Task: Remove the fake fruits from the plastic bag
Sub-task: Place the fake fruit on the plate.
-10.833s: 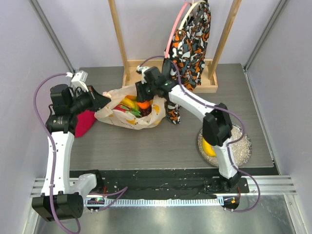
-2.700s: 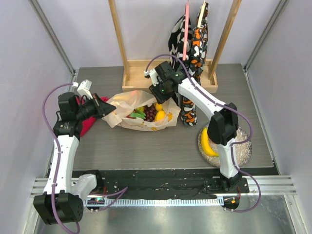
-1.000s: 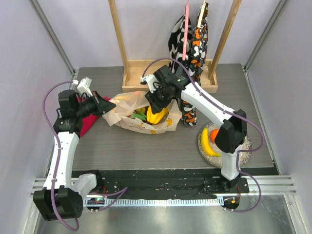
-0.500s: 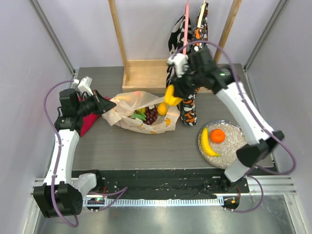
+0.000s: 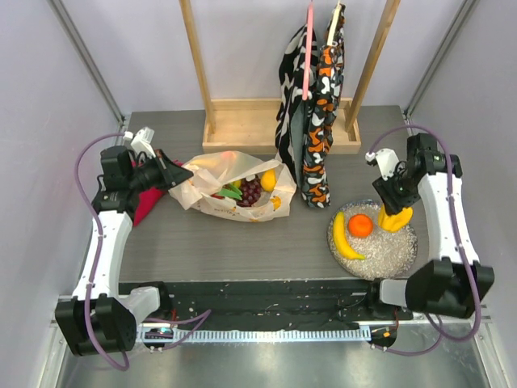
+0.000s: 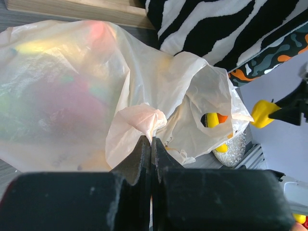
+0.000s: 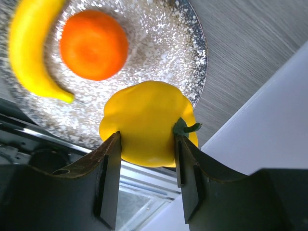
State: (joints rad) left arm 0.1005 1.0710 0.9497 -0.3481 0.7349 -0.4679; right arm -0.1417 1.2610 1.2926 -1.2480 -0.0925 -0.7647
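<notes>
The plastic bag (image 5: 216, 179) lies open at mid-left, with purple grapes (image 5: 252, 191), a yellow lemon (image 5: 267, 180) and a green fruit (image 5: 231, 192) inside. My left gripper (image 5: 174, 174) is shut on a bunched fold of the bag's rim (image 6: 139, 118), its jaws (image 6: 150, 140) pressed together. My right gripper (image 5: 394, 217) is shut on a lobed yellow fruit (image 7: 144, 125) with a green stem, held well above the right part of the glittery plate (image 7: 163, 53). A banana (image 5: 343, 236) and an orange (image 5: 360, 225) lie on that plate (image 5: 384, 257).
A wooden rack (image 5: 242, 129) stands at the back with patterned cloths (image 5: 311, 113) hanging down to the table between bag and plate. A red cloth (image 5: 144, 204) lies under my left arm. Walls close in on both sides.
My right arm swung from the bag across to the plate on the right, carrying the yellow fruit. The left gripper kept its hold on the bag.
</notes>
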